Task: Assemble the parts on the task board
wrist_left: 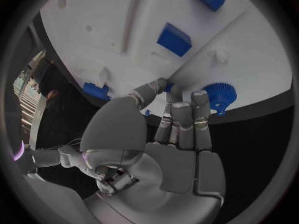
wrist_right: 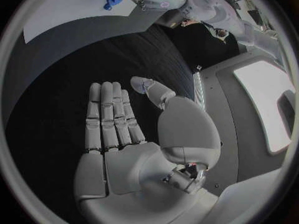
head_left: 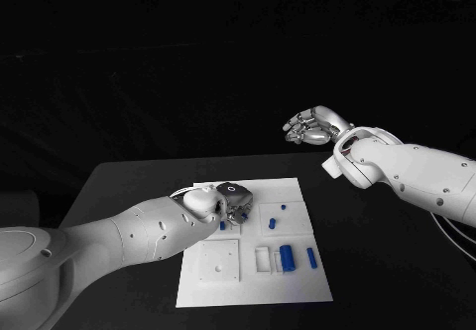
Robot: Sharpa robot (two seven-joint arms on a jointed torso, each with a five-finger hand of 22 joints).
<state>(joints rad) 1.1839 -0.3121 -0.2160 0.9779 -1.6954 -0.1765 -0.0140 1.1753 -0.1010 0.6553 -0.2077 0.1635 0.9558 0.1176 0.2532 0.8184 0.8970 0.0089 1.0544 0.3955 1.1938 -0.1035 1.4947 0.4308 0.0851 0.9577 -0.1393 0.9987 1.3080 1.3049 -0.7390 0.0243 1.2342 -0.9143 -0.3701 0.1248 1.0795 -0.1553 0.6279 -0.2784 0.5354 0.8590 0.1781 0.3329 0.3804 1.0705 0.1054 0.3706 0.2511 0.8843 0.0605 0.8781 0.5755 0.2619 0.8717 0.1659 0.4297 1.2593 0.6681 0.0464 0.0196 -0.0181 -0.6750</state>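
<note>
Your left hand point(head_left: 226, 201) hung low over the far part of the task board point(head_left: 253, 289), fingers together, grasping a small blue part, its tips just short of a blue gear point(wrist_left: 219, 95) at the board's edge. You had most of the job left, by my reading: blue parts point(head_left: 287, 256) lay loose on the plate nearer you than that hand, beside open recesses. Your right hand point(head_left: 311, 126) floated well off past the board's far corner, part open and loosely curled, carrying nothing.
</note>
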